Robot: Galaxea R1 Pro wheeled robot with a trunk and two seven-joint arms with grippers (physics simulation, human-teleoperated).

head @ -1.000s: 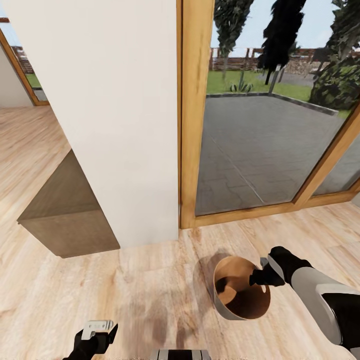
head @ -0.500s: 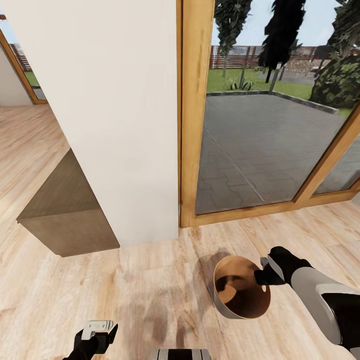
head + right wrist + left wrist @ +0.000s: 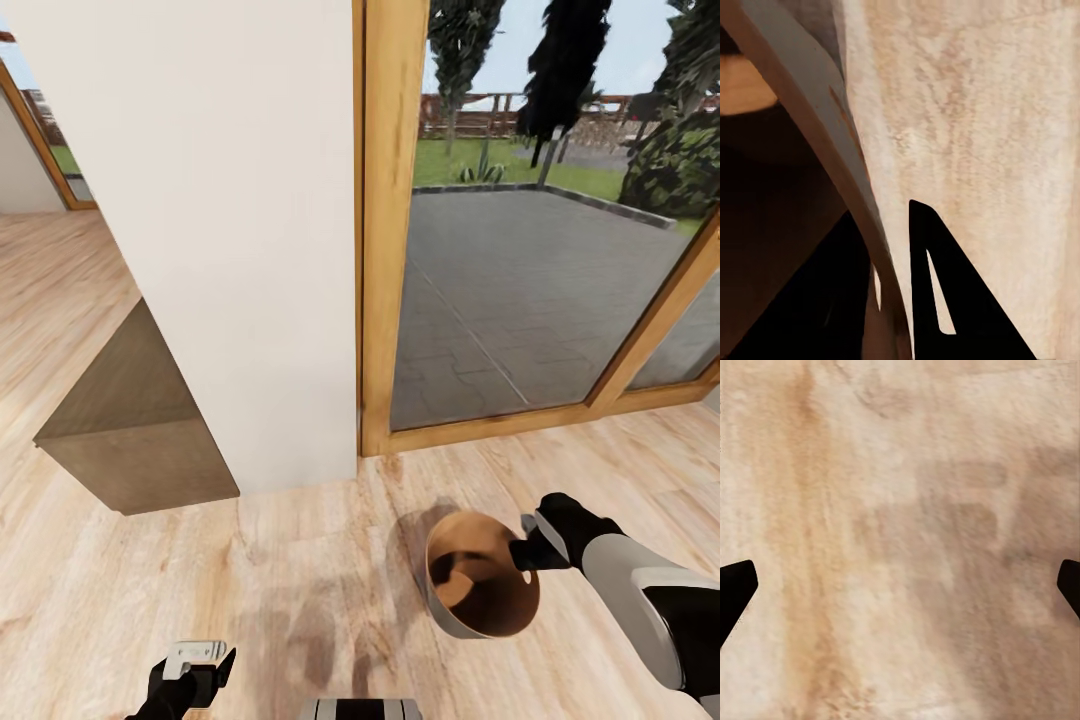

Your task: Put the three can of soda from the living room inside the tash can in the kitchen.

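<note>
One bin is in play here: the tash can (image 3: 482,575) is held at its rim by the right gripper (image 3: 522,552), upright on the light wood floor (image 3: 300,560), its brown inside seen from above by the head camera. In the right wrist view the pale grey wall of the can (image 3: 802,97) is seen running between the two black fingers (image 3: 945,300), one inside the rim and one outside, so the right jaws are judged to be pinching that wall. The left gripper (image 3: 200,662) hangs low at the robot's left side with its jaws spread wide and nothing between them; bare floor (image 3: 900,540) is seen beneath it.

No soda cans can be made out, and the dark shape inside the can is too shadowed to be named. A white wall (image 3: 230,230) and a wood-framed glass door (image 3: 520,260) stand just ahead, with a low wooden cabinet (image 3: 130,420) to the left.

The step in hand is judged to be the gripping of the can's rim, before the can is lifted. A thin rim grip is easily lost, so the pinch should be kept firm, the can lifted clear of the floor and the door frame, and turns of the base taken slowly so that the can is not swung out of the jaws.
</note>
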